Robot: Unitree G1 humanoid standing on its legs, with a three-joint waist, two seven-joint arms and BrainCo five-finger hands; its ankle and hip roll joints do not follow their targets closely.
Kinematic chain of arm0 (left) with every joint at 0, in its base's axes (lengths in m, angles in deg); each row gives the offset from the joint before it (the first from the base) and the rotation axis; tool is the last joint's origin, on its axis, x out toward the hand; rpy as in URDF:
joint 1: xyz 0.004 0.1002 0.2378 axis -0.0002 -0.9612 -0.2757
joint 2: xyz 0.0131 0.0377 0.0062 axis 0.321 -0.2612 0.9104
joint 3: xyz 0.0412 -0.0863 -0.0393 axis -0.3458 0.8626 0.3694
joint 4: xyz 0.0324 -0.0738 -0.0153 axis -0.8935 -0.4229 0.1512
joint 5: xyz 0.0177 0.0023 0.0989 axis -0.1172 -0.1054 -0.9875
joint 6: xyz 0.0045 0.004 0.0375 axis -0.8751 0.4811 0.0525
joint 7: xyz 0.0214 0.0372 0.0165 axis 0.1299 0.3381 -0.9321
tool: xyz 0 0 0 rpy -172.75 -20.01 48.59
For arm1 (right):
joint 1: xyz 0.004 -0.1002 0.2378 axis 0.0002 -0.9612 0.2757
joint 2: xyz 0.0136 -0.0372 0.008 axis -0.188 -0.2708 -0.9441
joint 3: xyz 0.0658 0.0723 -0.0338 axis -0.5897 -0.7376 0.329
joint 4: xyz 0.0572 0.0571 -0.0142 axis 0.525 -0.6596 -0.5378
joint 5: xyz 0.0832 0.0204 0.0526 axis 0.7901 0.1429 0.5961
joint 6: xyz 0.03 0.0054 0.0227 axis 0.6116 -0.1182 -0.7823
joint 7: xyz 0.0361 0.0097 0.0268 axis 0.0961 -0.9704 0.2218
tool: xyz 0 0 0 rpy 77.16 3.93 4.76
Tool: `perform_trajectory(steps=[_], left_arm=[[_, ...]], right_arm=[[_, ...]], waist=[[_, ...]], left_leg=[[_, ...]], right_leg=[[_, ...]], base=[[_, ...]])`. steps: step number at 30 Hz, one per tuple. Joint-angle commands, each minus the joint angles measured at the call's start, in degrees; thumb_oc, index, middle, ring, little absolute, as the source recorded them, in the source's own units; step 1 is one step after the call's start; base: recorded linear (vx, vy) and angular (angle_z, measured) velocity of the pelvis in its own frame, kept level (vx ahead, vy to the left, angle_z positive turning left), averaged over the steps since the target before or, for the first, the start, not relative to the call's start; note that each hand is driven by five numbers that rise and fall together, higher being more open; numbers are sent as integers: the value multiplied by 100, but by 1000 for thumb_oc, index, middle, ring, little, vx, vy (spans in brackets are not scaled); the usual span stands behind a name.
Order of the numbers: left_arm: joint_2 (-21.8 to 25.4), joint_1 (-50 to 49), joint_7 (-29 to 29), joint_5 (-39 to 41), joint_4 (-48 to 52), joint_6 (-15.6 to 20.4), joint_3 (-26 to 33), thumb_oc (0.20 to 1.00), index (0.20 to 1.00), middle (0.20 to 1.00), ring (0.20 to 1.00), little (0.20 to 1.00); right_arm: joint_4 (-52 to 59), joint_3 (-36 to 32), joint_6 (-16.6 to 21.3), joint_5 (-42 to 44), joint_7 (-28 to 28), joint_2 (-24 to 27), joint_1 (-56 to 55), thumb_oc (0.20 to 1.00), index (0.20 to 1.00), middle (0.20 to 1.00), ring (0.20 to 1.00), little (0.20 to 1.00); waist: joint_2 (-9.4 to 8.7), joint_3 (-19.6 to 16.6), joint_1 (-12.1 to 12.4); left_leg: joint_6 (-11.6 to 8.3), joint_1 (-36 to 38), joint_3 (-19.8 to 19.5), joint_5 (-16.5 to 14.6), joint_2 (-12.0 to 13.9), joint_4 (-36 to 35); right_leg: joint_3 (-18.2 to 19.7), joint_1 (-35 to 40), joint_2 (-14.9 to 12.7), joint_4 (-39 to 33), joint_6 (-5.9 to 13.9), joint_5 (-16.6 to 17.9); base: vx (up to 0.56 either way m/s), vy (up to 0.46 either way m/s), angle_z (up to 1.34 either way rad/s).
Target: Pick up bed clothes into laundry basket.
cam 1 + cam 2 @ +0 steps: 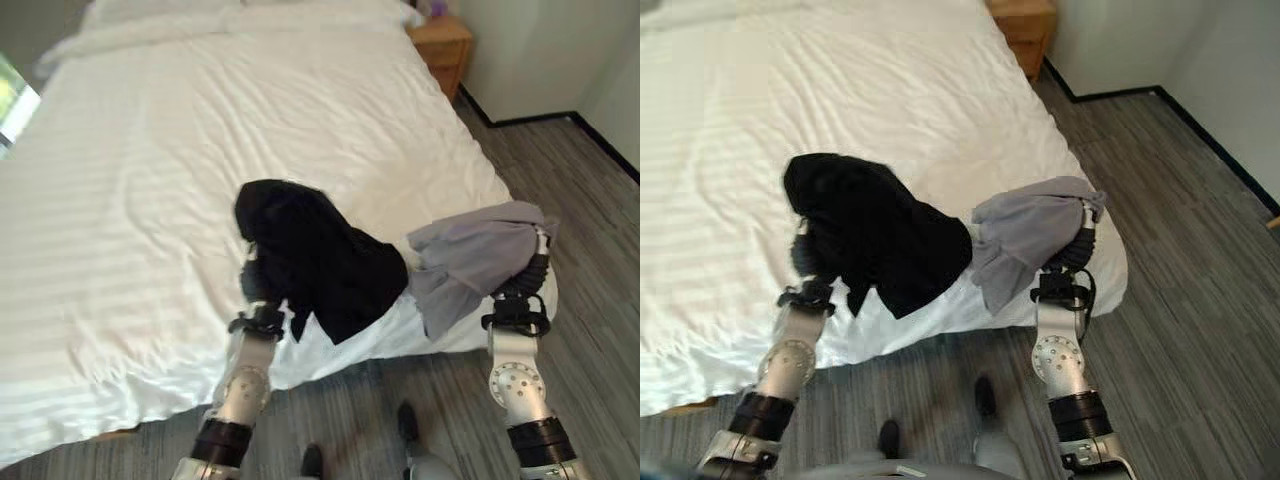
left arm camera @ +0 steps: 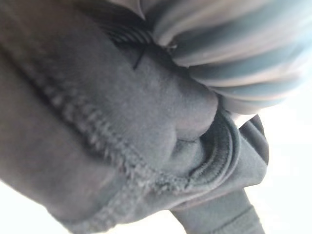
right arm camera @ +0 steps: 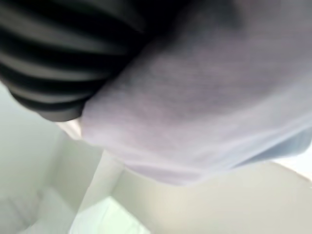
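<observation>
A black garment [image 1: 318,255] lies bunched near the foot edge of the white bed [image 1: 200,150] and drapes over my left hand [image 1: 254,284], whose dark ribbed wrist cover shows just below the cloth. Its dark knit fabric [image 2: 122,136] sits right against the ribbed cover [image 2: 229,53] in the left wrist view. A grey garment [image 1: 470,255] hangs over my right hand [image 1: 533,272] at the bed's near right corner, touching the black one. Pale grey cloth [image 3: 204,97] covers that hand in the right wrist view, beside its ribbed cover [image 3: 48,58].
Pillows [image 1: 230,14] lie at the head of the bed. A wooden nightstand [image 1: 444,46] stands at the far right corner by the wall. Grey plank floor [image 1: 590,250] runs along the bed's right side and its foot.
</observation>
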Motion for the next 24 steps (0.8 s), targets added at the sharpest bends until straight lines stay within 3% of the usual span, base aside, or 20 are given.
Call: perform_trajectory(steps=[1, 4, 12, 13, 24], left_arm=[[411, -9, -341, 32, 366, 567, 182, 200, 200, 200, 200, 200], [260, -572, -452, -100, 574, 587, 616, 200, 200, 200, 200, 200], [-172, -1104, -553, -138, 236, 443, 735, 200, 200, 200, 200, 200], [783, -928, 46, -1743, 1402, 866, 1083, 200, 200, 200, 200, 200], [407, -604, -112, -1099, 1499, 992, 824, 200, 200, 200, 200, 200]], right_arm=[[603, -588, 266, -807, 53, 237, -287, 200, 200, 200, 200, 200], [572, -1008, 131, -1254, 19, 322, -697, 200, 200, 200, 200, 200], [452, -1112, -45, -1349, 222, 161, -1095, 200, 200, 200, 200, 200], [73, -2059, 206, -2203, 137, 984, -981, 200, 200, 200, 200, 200], [254, -2273, 626, -1310, 275, 590, -921, 200, 200, 200, 200, 200]], waist=[[-84, -557, 45], [-68, -716, 60], [-94, -797, 88], [-119, -232, -132], [-162, -291, -247]], left_leg=[[44, -388, -456, 350, 32, -98], [77, -171, -456, 288, 34, -98], [123, 85, -443, 229, 73, -98], [436, -146, 373, 285, -279, -98], [332, -25, 339, 286, -127, -98]], right_leg=[[-161, 566, -431, 152, 314, -584], [-178, 744, -451, 231, 307, -689], [-189, 973, -480, 288, 297, -799], [217, 816, 248, 151, -10, -532], [222, 967, 363, 130, -114, -636]], base=[[71, -15, 8], [74, -16, 5], [12, -6, 0], [0, 0, 0], [25, -44, -15]])
